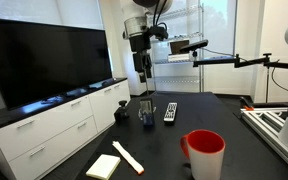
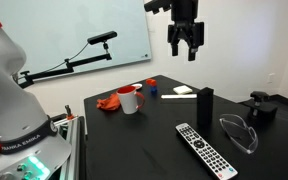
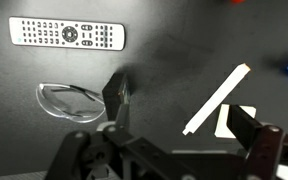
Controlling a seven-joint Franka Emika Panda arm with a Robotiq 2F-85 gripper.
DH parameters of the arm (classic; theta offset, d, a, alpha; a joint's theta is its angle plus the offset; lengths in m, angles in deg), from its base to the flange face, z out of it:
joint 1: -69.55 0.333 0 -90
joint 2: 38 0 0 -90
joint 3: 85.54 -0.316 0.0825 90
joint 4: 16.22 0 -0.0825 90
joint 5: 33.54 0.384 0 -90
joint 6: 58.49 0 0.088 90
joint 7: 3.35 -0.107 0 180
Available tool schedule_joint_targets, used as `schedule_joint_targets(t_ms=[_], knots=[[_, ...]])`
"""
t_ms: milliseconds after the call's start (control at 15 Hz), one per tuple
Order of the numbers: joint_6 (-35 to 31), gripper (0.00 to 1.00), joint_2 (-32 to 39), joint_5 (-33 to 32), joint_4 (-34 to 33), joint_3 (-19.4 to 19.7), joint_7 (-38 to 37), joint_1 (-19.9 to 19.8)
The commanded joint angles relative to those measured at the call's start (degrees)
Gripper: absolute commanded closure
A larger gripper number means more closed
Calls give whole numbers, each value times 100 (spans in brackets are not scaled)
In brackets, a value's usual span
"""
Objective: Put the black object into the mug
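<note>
The black object (image 2: 204, 108) is a matte black block standing upright on the dark table; it also shows in an exterior view (image 1: 147, 110) and, from above, in the wrist view (image 3: 117, 94). The white mug (image 1: 205, 153) with a red handle stands upright near a table edge and also shows in the exterior view from the opposite side (image 2: 130, 100). It is mostly out of the wrist view. My gripper (image 2: 184, 42) hangs high above the table, open and empty, roughly over the block (image 1: 144, 68). Its fingers frame the bottom of the wrist view (image 3: 181, 130).
A flat white remote (image 2: 206, 150) and clear safety glasses (image 2: 239, 133) lie near the block. A squat black clamp (image 2: 261, 107) sits at a corner. A white stick (image 3: 216, 100) and a pale pad (image 1: 103, 166) lie nearby. An orange thing (image 2: 108, 102) lies beside the mug.
</note>
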Motion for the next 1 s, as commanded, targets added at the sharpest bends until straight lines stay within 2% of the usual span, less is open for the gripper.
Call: schedule_joint_targets(t_ms=[0,200,267,467,600,933], knots=[[53,0,6,39,-66,31,773,-44],[-46,0,45,-268,1,84,951,-100],[9,0,92,-126,20,52,720,-71],[9,0,166,-136,43,54,726,-86],[-158,0,35,-98,179,-2,1083,-51],[-891,0,26,-934,397,-122,1621,38]])
